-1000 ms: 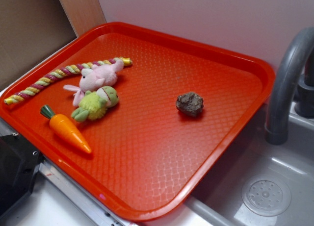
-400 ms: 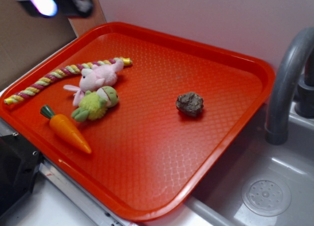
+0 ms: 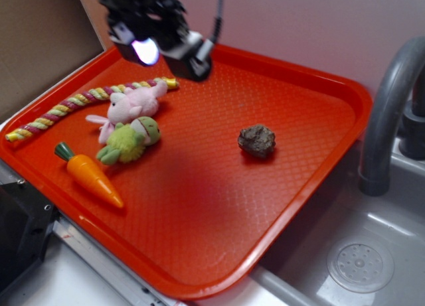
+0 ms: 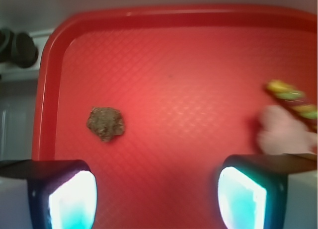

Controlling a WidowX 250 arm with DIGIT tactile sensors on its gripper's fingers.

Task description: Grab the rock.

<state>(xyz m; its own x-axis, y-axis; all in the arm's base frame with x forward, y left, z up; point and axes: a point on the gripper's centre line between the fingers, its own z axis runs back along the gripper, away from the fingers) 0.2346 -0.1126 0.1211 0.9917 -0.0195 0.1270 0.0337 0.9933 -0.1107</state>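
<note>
A red plastic tray (image 3: 345, 100) with a raised rim and a diamond-textured floor fills most of the exterior view. The rock (image 3: 257, 140), a small lumpy brown-grey stone, sits alone on the right half of the tray floor, touching nothing, with bare red surface on every side. In the wrist view the rock (image 4: 105, 123) lies toward the left, near the tray's left rim but apart from it.

On the left half of the tray lies a cluster of toys, well apart from the rock. A pink plush bunny (image 3: 133, 105) touches a green plush toy (image 3: 129, 142) just below it. A braided rope toy (image 3: 80, 100) in pink, yellow and green runs along the far left rim. An orange toy carrot (image 3: 93, 178) with a green top lies near the front left rim.

The gripper (image 3: 163, 48), black and blurred, hangs above the tray's far left corner, over the end of the rope and near the bunny. In the wrist view its two fingers (image 4: 64, 191) stand spread wide apart at the bottom corners, holding nothing, with open tray floor between them.

Beside the tray's right edge stands a grey curved faucet (image 3: 388, 107) over a grey sink (image 3: 372, 253) with a round drain. A pale wall runs behind the tray.
</note>
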